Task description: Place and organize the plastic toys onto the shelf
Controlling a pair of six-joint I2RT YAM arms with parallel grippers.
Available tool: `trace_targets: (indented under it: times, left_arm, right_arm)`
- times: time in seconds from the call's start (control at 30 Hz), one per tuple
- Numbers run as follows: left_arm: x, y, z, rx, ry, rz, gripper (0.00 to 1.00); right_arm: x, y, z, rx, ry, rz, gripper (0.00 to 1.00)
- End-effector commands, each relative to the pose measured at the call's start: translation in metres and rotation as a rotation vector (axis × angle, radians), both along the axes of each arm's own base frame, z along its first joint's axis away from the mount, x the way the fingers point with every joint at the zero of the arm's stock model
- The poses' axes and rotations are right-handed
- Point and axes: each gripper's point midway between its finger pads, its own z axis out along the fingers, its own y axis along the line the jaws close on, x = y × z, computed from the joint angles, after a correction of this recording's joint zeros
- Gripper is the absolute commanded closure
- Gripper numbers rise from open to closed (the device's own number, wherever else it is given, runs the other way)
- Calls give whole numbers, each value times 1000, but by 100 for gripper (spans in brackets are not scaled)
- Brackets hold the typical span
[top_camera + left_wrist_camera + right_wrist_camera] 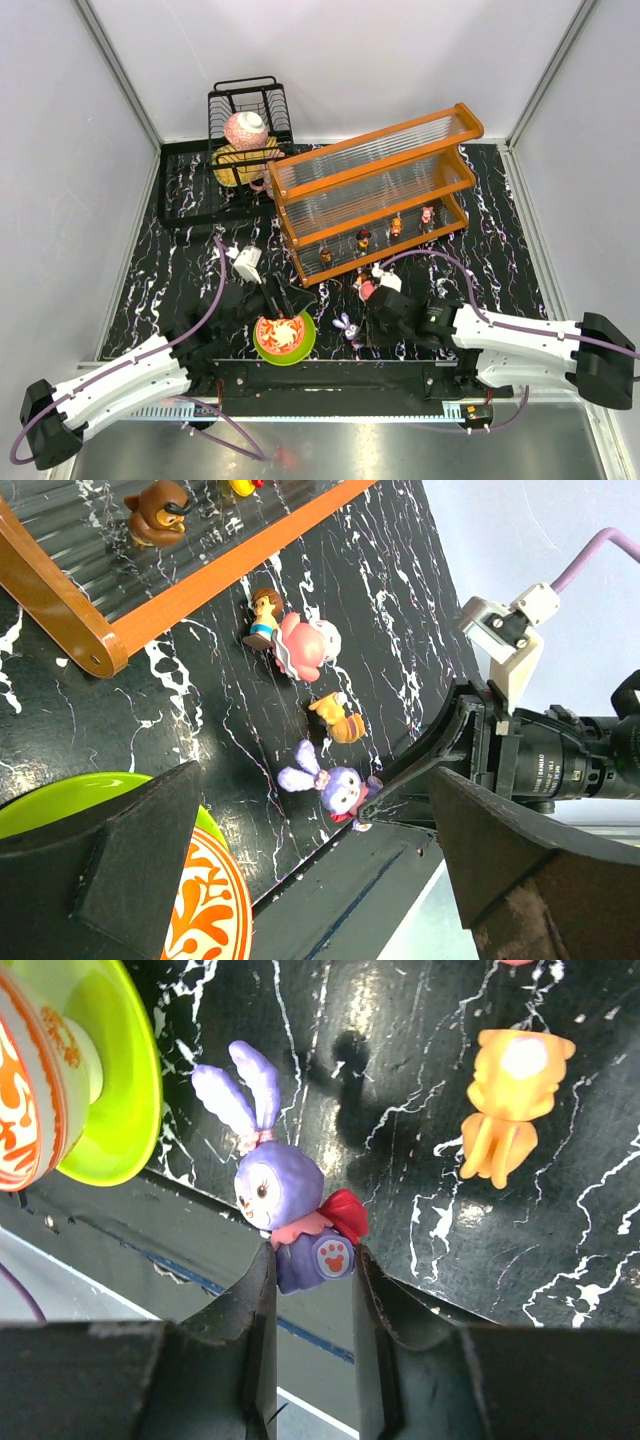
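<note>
A purple bunny toy point(290, 1200) is just above the near edge of the black marbled table, and my right gripper point(310, 1260) is shut on its body, one finger on each side. The top view shows the same purple bunny point(346, 326) in front of that gripper point(362, 330). An orange toy point(510, 1100) lies flat just beyond. A pink-and-white round toy point(305, 645) and a small brown-haired figure point(262, 615) rest near the shelf's foot. The orange-framed shelf point(375, 190) carries several figurines point(363, 238) on its lower tier. My left gripper point(310, 880) hangs open above the bowl, holding nothing.
A green-rimmed patterned bowl point(283, 335) sits at the near edge between the arms. A black wire dish rack point(250, 130) with dishes stands at the back left. Grey walls close in the table on three sides.
</note>
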Motion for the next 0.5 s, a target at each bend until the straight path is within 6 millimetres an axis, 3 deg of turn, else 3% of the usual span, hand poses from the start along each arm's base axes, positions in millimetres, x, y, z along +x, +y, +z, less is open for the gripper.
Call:
trace_targets:
  times: [0.0, 0.07, 0.13, 0.4, 0.47]
  left_arm:
    - [0, -4, 12, -42, -29, -12, 1]
    - [0, -4, 12, -38, -30, -11, 1]
    - [0, -3, 11, -34, -28, -12, 1]
    - [2, -6, 18, -34, -26, -11, 1]
    - [3, -7, 18, -22, -25, -13, 1]
  right_arm:
    - [24, 3, 6, 37, -42, -219, 100]
    - [26, -8, -1, 18, -30, -301, 98]
    - [23, -12, -4, 20, -3, -344, 86]
    - [8, -16, -17, -23, 68, -300, 55]
    - [4, -15, -22, -42, 89, -284, 42]
